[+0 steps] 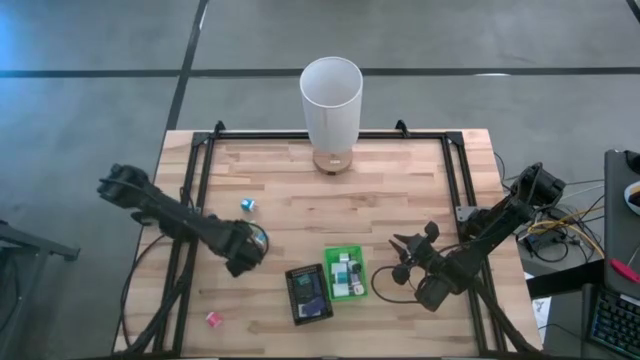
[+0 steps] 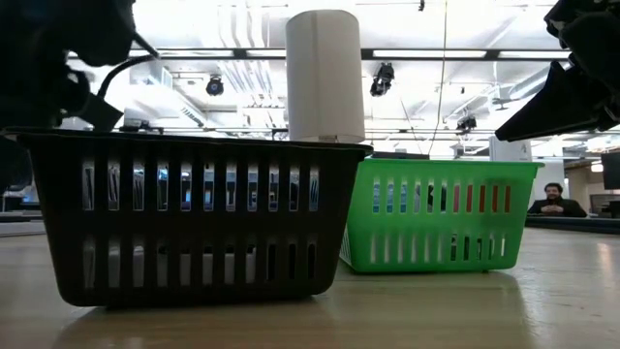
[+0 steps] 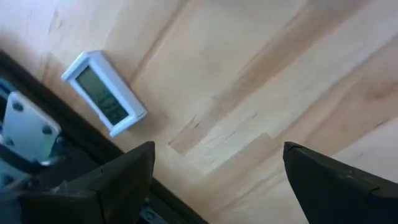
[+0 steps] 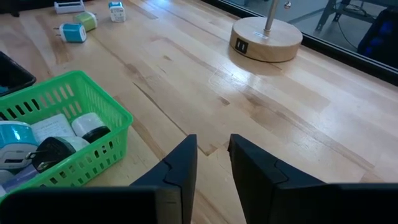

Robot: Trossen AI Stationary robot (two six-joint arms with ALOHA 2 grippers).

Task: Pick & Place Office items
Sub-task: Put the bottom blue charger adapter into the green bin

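A: Where are the office items seen?

B: Several are gathered in the green tray [image 1: 346, 273], near the table's [image 1: 400, 190] front edge: a teal block [image 4: 13, 135], a white block [image 4: 53, 127] and a black-topped roll [image 4: 92, 129] are made out among them from the right wrist view. More are held in the black tray [image 1: 308, 293], which is set touching the green one on its left. Outside the trays, a blue plug [image 1: 247, 205] is found on the bare wood left of centre, and a pink clip [image 1: 213, 319] lies near the front left corner. A small white device with a screen [image 3: 104, 93] is shown lying flat by the table's dark rail in the left wrist view.

A: How are the jaws set?

B: The left gripper [image 1: 252, 245] is held wide open and empty, between the blue plug and the black tray. The right gripper [image 1: 402, 262] is nearly closed, only a narrow gap being left between its fingers [image 4: 180, 168], and nothing is gripped; it is poised just right of the green tray.

A: What else is seen?

B: A white cylinder [image 1: 331, 102] on a round wooden base [image 4: 266, 40] is placed at the back centre. A seated person [image 2: 553, 202] is seen far behind in the low view.
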